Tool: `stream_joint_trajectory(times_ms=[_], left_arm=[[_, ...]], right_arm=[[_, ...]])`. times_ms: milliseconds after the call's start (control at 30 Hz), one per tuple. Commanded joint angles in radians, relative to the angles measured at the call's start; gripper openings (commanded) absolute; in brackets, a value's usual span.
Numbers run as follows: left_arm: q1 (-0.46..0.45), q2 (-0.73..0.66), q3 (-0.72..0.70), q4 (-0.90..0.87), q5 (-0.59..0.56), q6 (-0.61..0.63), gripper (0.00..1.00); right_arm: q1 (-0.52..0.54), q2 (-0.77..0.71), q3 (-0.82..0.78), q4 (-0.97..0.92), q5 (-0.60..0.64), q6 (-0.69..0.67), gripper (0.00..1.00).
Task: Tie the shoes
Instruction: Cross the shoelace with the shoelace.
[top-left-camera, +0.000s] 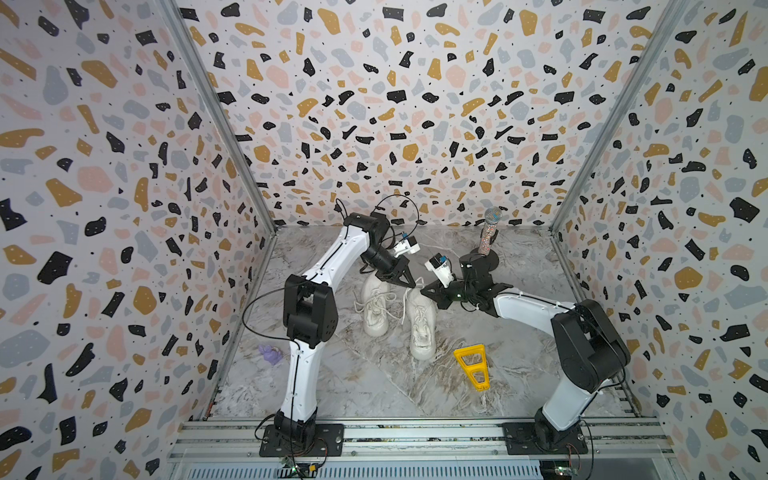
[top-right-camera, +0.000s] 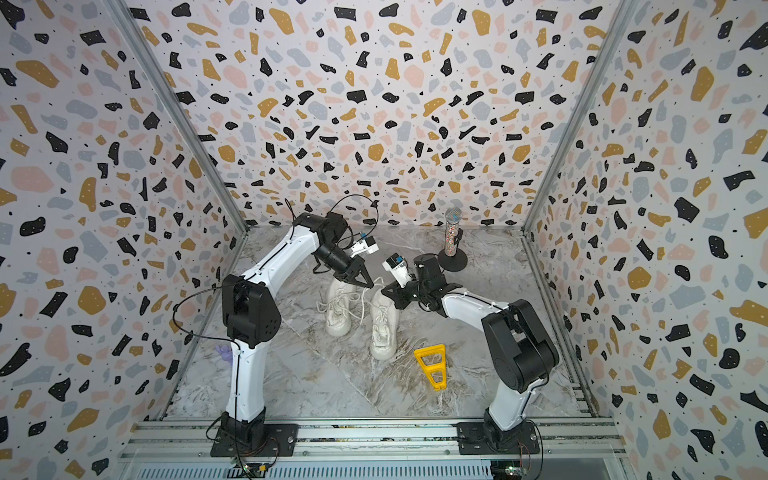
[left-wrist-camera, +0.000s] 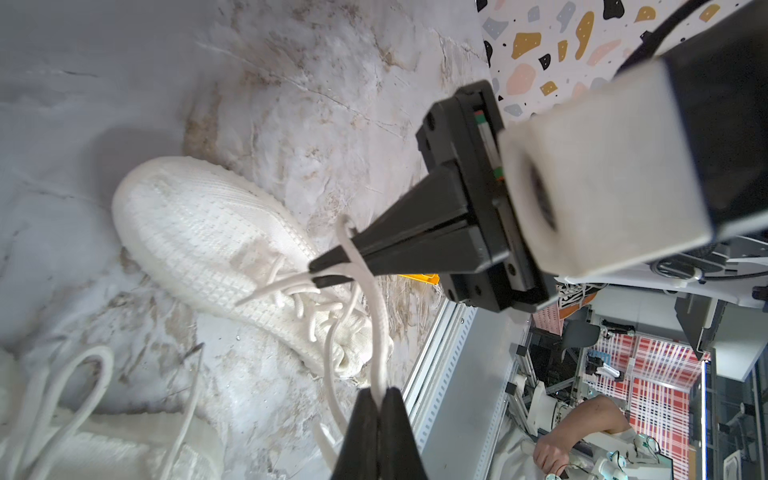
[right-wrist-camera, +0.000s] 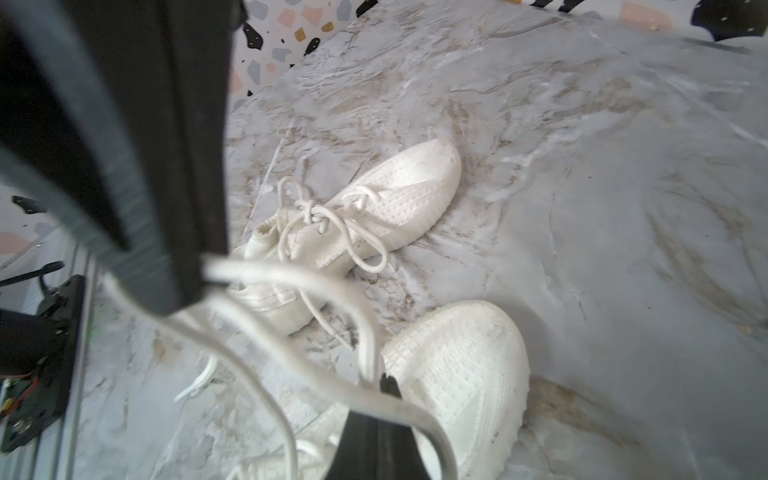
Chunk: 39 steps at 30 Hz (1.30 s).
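Two white shoes lie side by side mid-table in both top views. The left shoe (top-left-camera: 376, 309) (right-wrist-camera: 395, 199) shows a looped bow in its laces. Above the toe end of the right shoe (top-left-camera: 422, 328) (left-wrist-camera: 199, 232) both grippers meet, tips almost touching. My left gripper (top-left-camera: 411, 285) (left-wrist-camera: 379, 397) is shut on a white lace (left-wrist-camera: 376, 324) rising from that shoe. My right gripper (top-left-camera: 424, 291) (right-wrist-camera: 384, 380) is shut on another strand of lace (right-wrist-camera: 365, 332), with a loose loop draped across its fingers. In the left wrist view, the right gripper's tips (left-wrist-camera: 318, 272) pinch lace.
A yellow triangular frame (top-left-camera: 471, 365) lies just right of the right shoe's heel. A glittery microphone on a round black stand (top-left-camera: 489, 237) is at the back right. A small purple object (top-left-camera: 270, 353) sits by the left wall. The aluminium rail (top-left-camera: 415, 432) runs along the front.
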Motion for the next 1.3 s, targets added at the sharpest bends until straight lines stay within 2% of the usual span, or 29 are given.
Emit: stream_joint_trajectory(times_ms=[0, 267, 467, 667, 767, 1000, 1100, 1267], left_arm=[[0.010, 0.001, -0.008, 0.011, -0.019, 0.036, 0.00], [0.010, -0.026, -0.085, 0.088, -0.050, 0.113, 0.00], [0.007, -0.068, -0.172, 0.153, -0.042, 0.172, 0.00], [0.000, -0.112, -0.288, 0.260, -0.034, 0.171, 0.00], [0.000, -0.125, -0.327, 0.305, -0.031, 0.155, 0.00], [-0.004, -0.142, -0.377, 0.355, -0.051, 0.156, 0.00], [-0.004, -0.142, -0.390, 0.386, -0.050, 0.148, 0.00], [-0.006, -0.133, -0.400, 0.433, -0.042, 0.115, 0.00]], right_arm=[[-0.003, -0.064, 0.008, -0.109, -0.143, -0.039, 0.00], [-0.035, -0.068, 0.103, -0.391, -0.279, -0.085, 0.00], [-0.069, -0.052, 0.204, -0.621, -0.269, -0.141, 0.00], [-0.094, -0.077, 0.279, -0.787, -0.274, -0.197, 0.00], [-0.099, -0.092, 0.312, -0.852, -0.249, -0.232, 0.00], [-0.101, -0.058, 0.419, -1.050, -0.054, -0.333, 0.00], [-0.101, -0.037, 0.474, -1.130, -0.014, -0.346, 0.00], [-0.102, -0.044, 0.465, -1.159, 0.032, -0.346, 0.00]])
